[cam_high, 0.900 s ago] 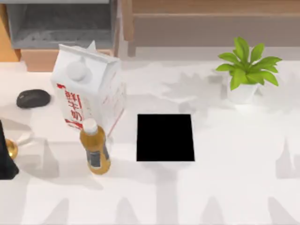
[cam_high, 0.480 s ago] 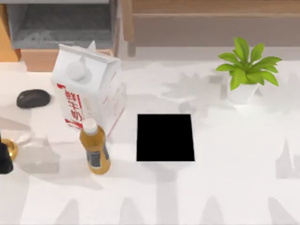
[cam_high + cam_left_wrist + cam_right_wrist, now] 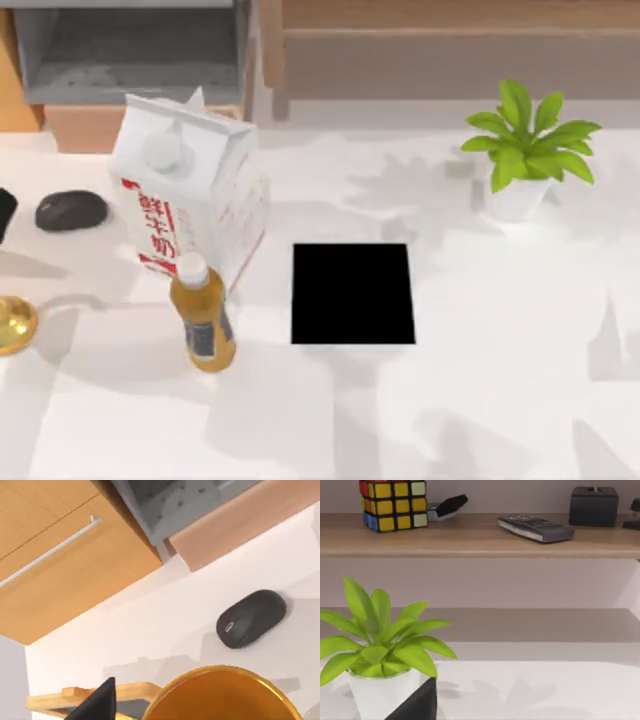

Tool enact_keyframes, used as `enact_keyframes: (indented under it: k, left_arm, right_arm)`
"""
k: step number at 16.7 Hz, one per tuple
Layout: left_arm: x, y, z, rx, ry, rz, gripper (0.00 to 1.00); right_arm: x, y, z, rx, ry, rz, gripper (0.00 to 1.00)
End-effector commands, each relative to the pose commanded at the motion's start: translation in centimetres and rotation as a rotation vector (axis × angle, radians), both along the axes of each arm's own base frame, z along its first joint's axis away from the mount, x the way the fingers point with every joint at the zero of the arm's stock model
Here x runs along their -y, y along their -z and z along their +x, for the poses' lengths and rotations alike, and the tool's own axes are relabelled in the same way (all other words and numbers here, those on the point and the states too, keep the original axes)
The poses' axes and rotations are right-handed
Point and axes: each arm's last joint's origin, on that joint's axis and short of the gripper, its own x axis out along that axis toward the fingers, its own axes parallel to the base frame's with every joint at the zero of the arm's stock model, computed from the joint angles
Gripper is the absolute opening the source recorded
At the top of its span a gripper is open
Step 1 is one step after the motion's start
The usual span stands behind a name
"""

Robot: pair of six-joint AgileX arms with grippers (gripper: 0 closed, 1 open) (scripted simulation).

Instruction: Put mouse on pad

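left gripper (image 3: 3, 212) just beside the mouse (image 3: 71, 210).

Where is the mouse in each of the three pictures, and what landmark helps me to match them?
Top view: the mouse lies near the table's left edge, left of the milk carton.
Left wrist view: the mouse lies on the white table beyond the gold round object.
Right wrist view: not in it.
Shared landmark: the gold round object, top and left wrist views.
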Motion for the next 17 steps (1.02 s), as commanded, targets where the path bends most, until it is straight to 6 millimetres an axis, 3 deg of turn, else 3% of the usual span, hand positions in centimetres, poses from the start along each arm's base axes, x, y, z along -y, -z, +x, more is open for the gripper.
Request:
enact_keyframes:
  k: [4,9,13,17]
  left_arm:
    - [0.4,-0.6,9.1,-0.339,0.201,0.175,1.00]
    - [1.4,3.1,19.3,-0.650,0.488,0.313,1.00]
    - [1.4,7.0,24.2,-0.806,0.669,0.380,1.00]
    - [0.5,9.2,26.4,-0.881,0.758,0.412,1.00]
  right_arm:
    - [0.0,0.0,0.0,0.000,0.000,0.000,1.00]
    - [0.0,0.0,0.0,0.000,0.000,0.000,1.00]
    - [0.0,0.0,0.0,0.000,0.000,0.000,1.00]
    - [0.0,0.0,0.0,0.000,0.000,0.000,1.00]
